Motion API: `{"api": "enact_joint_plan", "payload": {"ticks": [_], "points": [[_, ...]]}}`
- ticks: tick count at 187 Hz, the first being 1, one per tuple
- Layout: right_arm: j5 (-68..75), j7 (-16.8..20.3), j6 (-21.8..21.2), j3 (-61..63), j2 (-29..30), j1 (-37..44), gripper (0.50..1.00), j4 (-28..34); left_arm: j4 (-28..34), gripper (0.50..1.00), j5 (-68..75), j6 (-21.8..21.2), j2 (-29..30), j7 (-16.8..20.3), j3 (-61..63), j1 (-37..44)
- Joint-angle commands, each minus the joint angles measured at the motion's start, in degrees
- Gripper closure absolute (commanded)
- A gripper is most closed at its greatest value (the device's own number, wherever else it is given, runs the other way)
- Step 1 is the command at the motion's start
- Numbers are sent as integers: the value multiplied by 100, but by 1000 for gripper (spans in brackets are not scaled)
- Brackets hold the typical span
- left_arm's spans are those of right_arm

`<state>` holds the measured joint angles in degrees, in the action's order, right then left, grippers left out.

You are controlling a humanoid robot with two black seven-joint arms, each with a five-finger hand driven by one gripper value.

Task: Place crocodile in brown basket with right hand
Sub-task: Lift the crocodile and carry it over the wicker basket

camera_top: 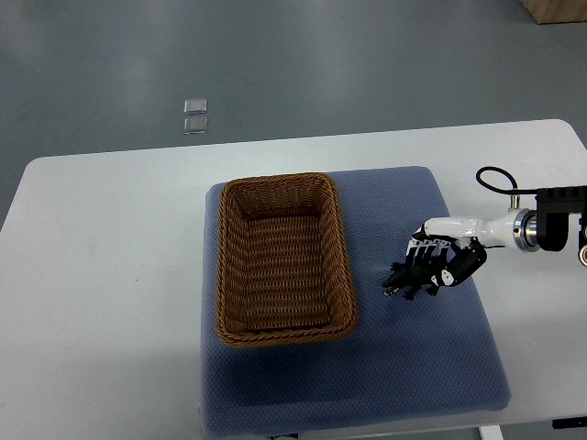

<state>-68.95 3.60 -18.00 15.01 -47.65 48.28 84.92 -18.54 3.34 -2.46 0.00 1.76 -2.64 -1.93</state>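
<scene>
Crocodile (pixel 413 280) right of brown basket (pixel 223 275), outside it, clasped by curled right hand (pixel 447 257) over blue mat (pixel 367 385). Basket interior only bare weave, resting on same mat on white desk (pixel 92 275). Beyond basket, two clear squares (pixel 194 115) on floor (pixel 367 64).

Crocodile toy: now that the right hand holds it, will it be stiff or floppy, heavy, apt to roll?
The crocodile is small beside the right hand, so probably light. Its low, sprawled shape, now held over the blue mat, seems unlikely to roll. Stiffness cannot be told here.
</scene>
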Motion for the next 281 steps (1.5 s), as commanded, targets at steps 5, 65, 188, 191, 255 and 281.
{"api": "enact_joint_plan", "payload": {"ticks": [5, 65, 188, 191, 255, 281], "points": [[13, 0, -98, 81, -86, 111, 1000, -1, 0, 500, 0, 0, 0, 0, 0, 0], [48, -17, -283, 239, -271, 629, 1000, -1, 0, 500, 0, 18, 0, 0, 0, 0], [707, -167, 24, 213, 1293, 1614, 1000, -634, -18, 500, 0, 18, 0, 0, 0, 0], [707, -167, 51, 213, 1408, 1623, 1000, -713, -9, 500, 0, 18, 0, 0, 0, 0], [611, -167, 69, 116, 2770, 1552, 1000, -1829, -27, 500, 0, 26, 0, 0, 9, 0], [593, -167, 148, 46, 3008, 1465, 1000, -2005, -36, 500, 0, 26, 0, 0, 9, 0]]}}
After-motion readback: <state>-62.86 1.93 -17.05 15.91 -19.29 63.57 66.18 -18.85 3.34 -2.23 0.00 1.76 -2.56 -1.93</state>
